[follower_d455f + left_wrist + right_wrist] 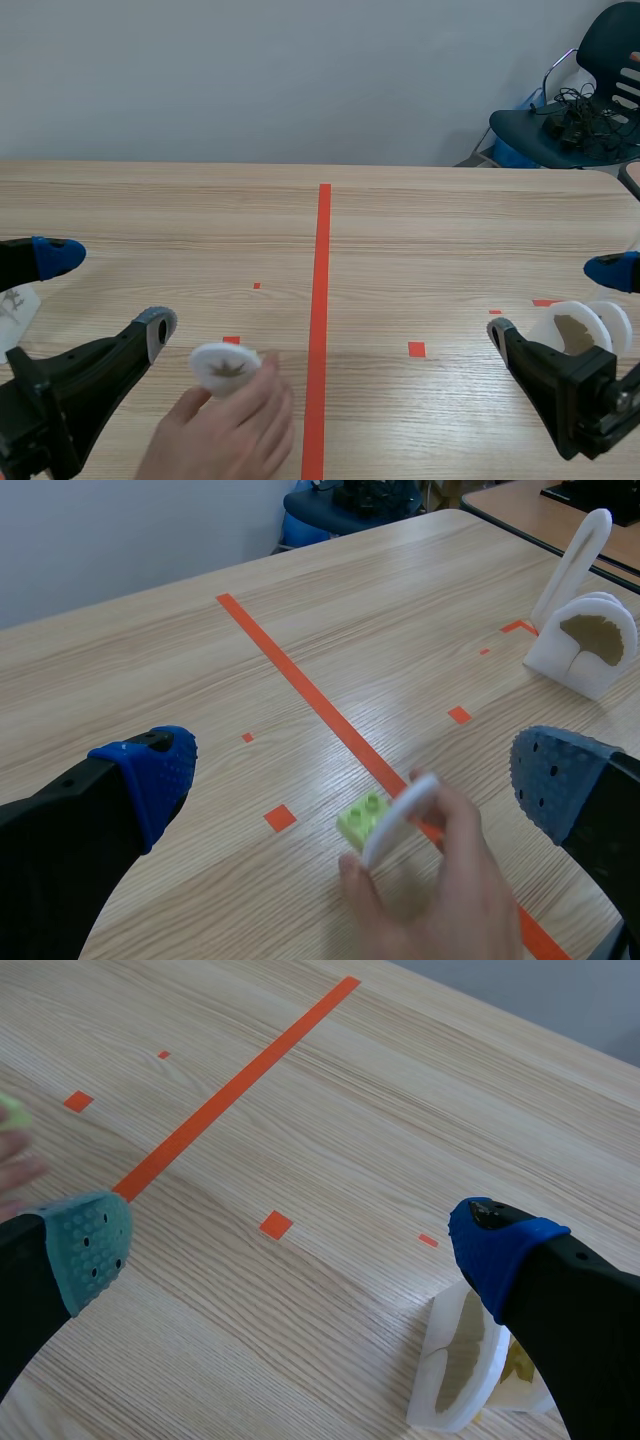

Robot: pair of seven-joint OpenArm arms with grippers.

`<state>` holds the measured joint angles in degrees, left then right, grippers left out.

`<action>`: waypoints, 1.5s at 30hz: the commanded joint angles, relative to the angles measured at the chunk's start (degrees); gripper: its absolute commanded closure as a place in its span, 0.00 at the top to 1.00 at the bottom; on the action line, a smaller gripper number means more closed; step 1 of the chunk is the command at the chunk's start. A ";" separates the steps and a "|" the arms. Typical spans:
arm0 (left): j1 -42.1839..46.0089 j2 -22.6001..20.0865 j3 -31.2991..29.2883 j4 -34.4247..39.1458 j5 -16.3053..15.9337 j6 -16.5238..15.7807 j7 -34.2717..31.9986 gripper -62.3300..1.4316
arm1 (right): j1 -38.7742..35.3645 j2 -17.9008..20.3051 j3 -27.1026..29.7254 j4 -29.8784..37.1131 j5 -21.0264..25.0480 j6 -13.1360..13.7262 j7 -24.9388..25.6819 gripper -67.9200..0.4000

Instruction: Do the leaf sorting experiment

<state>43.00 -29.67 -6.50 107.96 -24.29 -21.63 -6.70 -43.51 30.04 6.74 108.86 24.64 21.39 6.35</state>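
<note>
A person's hand (228,425) holds a white leaf disc (224,366) with a green brick (362,818) on its back above the bench (420,220), just ahead of the robot's left hand (105,292), whose fingers stand wide apart on nothing. The smart play, I'd say: wait for that person to clear, then close squarely across the thin disc without knocking the brick. The right hand (555,302) is spread and empty too, beside the white rack (585,330) of leaf discs.

I have my left gripper (107,293) raised on its own side, fingers spread wide apart; my right gripper (555,300) mirrors it opposite, equally spread. Both point forward.
</note>
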 commanded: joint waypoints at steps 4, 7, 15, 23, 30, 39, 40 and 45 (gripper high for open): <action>-0.04 0.28 0.13 0.39 -0.48 -0.15 -0.79 1.00 | 0.68 0.74 0.28 1.01 0.37 -0.22 0.85 1.00; -0.04 0.28 0.13 0.39 -0.48 -0.15 -0.79 1.00 | 0.68 0.74 0.28 1.01 0.37 -0.22 0.85 1.00; -0.04 0.28 0.13 0.39 -0.48 -0.15 -0.79 1.00 | 0.68 0.74 0.28 1.01 0.37 -0.22 0.87 1.00; -0.04 0.28 0.13 0.39 -0.48 -0.15 -0.59 1.00 | 0.68 0.74 0.28 1.01 0.37 -0.22 0.87 1.00; -0.35 0.26 0.13 0.39 -0.48 -0.15 1.46 1.00 | 0.68 0.74 0.28 1.01 0.37 -0.22 0.87 1.00; -0.35 0.26 0.13 0.39 -0.02 -0.15 1.86 1.00 | 0.98 0.72 0.26 1.01 0.37 -0.20 0.72 1.00; -0.35 0.26 0.13 0.39 -0.02 -0.15 1.86 1.00 | 1.14 0.72 0.26 1.01 0.37 -0.22 0.57 1.00; -0.33 0.26 0.11 0.39 -0.02 -0.15 1.88 1.00 | 2.78 0.76 0.09 1.01 0.39 0.96 -0.96 1.00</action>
<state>42.85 -29.67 -6.50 107.96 -24.01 -21.63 -4.32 -41.87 30.04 6.74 108.86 24.64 21.91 5.37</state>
